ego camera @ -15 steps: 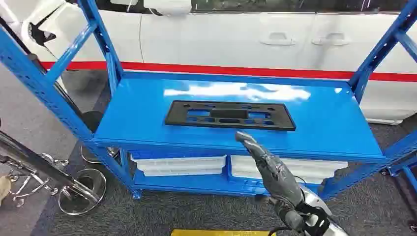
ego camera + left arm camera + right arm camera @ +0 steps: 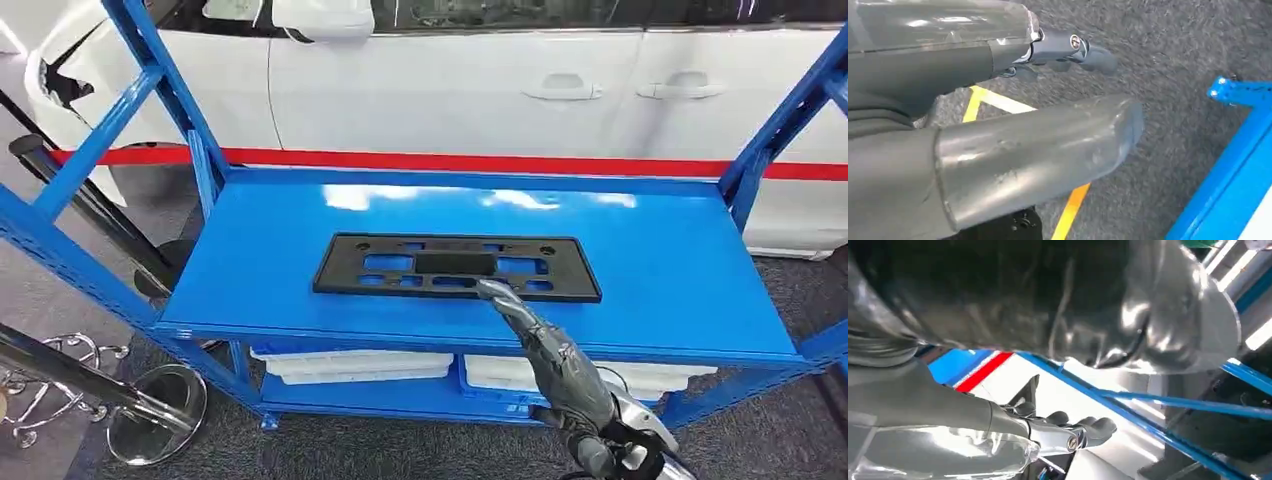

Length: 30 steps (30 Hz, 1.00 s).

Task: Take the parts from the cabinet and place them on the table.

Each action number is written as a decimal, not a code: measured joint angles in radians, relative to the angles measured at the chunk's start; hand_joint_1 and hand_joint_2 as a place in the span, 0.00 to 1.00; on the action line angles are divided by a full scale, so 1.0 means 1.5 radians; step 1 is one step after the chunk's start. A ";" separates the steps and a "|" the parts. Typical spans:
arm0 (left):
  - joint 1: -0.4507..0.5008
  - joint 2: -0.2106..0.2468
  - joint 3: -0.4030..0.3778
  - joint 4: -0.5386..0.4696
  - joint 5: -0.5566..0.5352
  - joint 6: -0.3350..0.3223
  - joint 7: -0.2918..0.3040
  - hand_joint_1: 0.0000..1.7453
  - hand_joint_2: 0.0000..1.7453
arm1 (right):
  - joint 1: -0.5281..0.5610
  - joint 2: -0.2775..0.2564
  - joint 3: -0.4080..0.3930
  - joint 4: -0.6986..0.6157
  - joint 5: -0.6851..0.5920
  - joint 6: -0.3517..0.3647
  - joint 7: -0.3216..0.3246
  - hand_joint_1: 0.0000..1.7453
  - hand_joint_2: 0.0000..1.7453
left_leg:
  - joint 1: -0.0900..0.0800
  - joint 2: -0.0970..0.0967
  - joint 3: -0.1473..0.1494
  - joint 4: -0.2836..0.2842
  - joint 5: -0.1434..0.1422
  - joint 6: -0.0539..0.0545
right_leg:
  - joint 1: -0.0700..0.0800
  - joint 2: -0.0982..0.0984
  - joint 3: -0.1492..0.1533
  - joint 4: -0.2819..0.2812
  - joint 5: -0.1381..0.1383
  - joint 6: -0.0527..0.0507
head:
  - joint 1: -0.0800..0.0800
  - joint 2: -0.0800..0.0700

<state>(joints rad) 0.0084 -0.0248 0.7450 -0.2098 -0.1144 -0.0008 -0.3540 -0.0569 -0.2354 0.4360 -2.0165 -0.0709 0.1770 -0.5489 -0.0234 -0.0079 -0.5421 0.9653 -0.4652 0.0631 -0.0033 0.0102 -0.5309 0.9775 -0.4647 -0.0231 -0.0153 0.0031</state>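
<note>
One black plastic frame [image 2: 457, 267] lies on one blue shelf rack [image 2: 650, 250]. Two white trays [image 2: 352, 364] sit on the lower shelf (side by side). One white car [image 2: 480, 80] stands behind, with two door handles [image 2: 562, 90] showing.

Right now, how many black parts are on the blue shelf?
1. The black part lies flat in the middle of the top blue shelf, just ahead of the right hand. The lower shelf is partly hidden, so more could be there.
</note>
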 joint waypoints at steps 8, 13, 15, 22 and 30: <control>-0.004 -0.001 0.000 0.000 -0.008 0.004 0.002 0.00 0.00 | -0.002 0.001 0.002 0.026 0.018 0.000 0.039 0.00 1.00 | 0.008 0.002 0.023 -0.024 0.015 0.004 | -0.002 -0.002 -0.096 0.185 -0.091 0.023 | 0.000 0.000; -0.005 -0.002 0.000 0.000 -0.022 0.003 0.006 0.00 0.00 | -0.031 0.005 0.038 0.093 0.090 -0.033 0.081 0.00 1.00 | 0.010 0.000 0.048 -0.028 -0.003 -0.004 | -0.006 -0.003 -0.057 0.036 0.046 0.023 | 0.001 0.000; -0.008 -0.001 0.000 0.000 -0.027 0.003 0.008 0.00 0.00 | -0.053 0.016 0.061 0.125 0.140 -0.064 0.098 0.00 1.00 | 0.006 -0.001 0.042 -0.024 -0.007 -0.010 | -0.006 -0.002 -0.045 -0.002 0.045 0.018 | 0.000 0.000; -0.013 -0.001 0.000 0.001 -0.045 -0.002 0.010 0.00 0.00 | -0.128 0.063 0.135 0.235 0.359 -0.212 0.176 0.00 1.00 | 0.012 0.001 -0.034 0.131 -0.085 -0.036 | -0.010 -0.002 -0.026 -0.012 0.024 -0.002 | -0.002 0.000; -0.011 0.001 0.000 0.001 -0.055 -0.005 0.011 0.00 0.00 | -0.175 0.093 0.185 0.310 0.482 -0.287 0.232 0.00 1.00 | 0.002 0.002 -0.021 0.003 0.054 -0.008 | -0.001 0.003 0.010 -0.022 0.004 0.000 | -0.002 0.000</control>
<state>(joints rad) -0.0081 -0.0240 0.7450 -0.2083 -0.1965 -0.0076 -0.3376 -0.3188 -0.0957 0.7142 -1.5510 0.6526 -0.2530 -0.2006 -0.0201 -0.0048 -0.5743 0.9703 -0.3843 0.0506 -0.0052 0.0143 -0.5159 0.9443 -0.4582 -0.0229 -0.0176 0.0031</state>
